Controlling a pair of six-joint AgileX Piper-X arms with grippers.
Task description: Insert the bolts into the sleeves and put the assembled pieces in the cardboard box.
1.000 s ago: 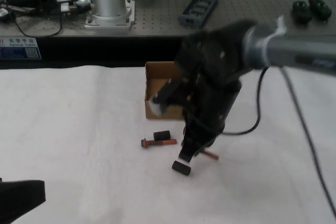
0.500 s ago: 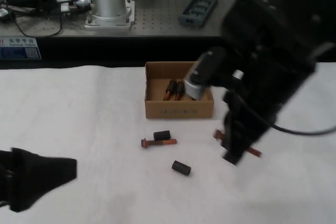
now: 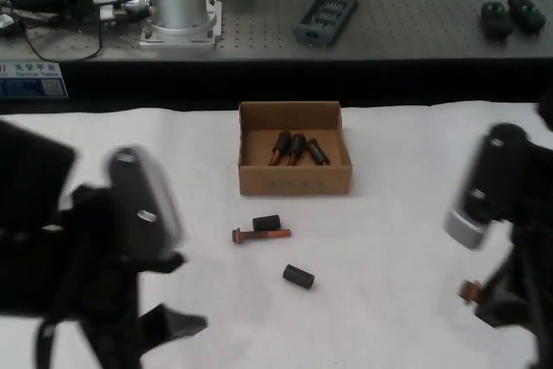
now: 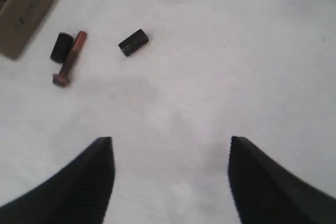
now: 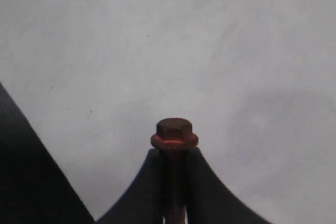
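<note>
**One bolt gripped, two sleeves waiting**

The white cloth (image 3: 415, 187) carries the cardboard box (image 3: 294, 182) at the far middle, with three assembled pieces (image 3: 295, 148) lying inside it. At the near left the left gripper (image 4: 170, 141) hangs wide apart and empty, probably readied to take a sleeve. At the near right the right gripper (image 5: 173, 156) pinches a bolt (image 5: 174, 132) by its shank, head clear, likely for mating. Between the arms lie a loose bolt (image 3: 259, 234) just beside one sleeve (image 3: 267, 222), and a second sleeve (image 3: 298, 276) nearer.
</note>
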